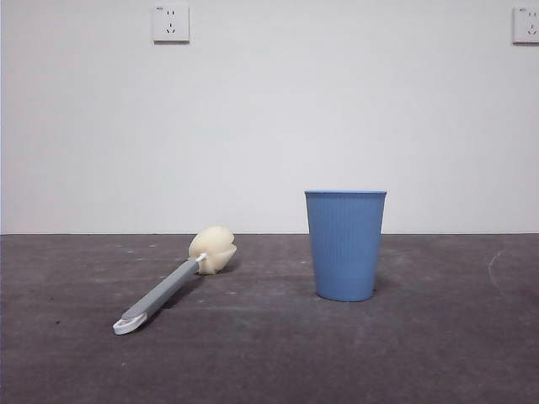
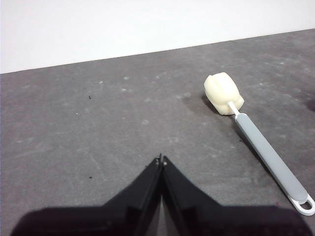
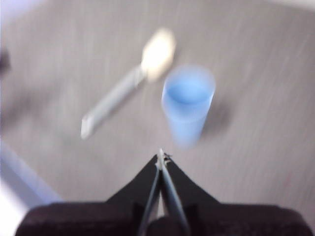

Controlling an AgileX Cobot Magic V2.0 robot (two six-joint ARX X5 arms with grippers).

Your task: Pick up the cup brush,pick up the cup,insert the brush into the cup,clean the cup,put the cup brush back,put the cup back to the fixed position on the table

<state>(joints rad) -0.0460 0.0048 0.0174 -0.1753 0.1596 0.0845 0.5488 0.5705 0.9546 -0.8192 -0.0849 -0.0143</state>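
A ribbed blue cup (image 1: 345, 244) stands upright near a spongy-headed brush (image 1: 178, 278) lying flat on the scuffed table (image 1: 269, 353); both grippers (image 2: 161, 160) (image 3: 161, 156) clenched, empty.

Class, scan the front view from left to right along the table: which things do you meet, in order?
Brush, lying with its looped end leftmost and sponge head to the right → cup, standing upright.

Cup (image 1: 345, 244) blue with fine vertical ribs. Cup brush (image 1: 175, 284): grey handle, white looped end, cream-yellow sponge head. Table (image 1: 438, 353) dark grey-brown, mottled and scuffed; wall (image 1: 269, 109) behind white.
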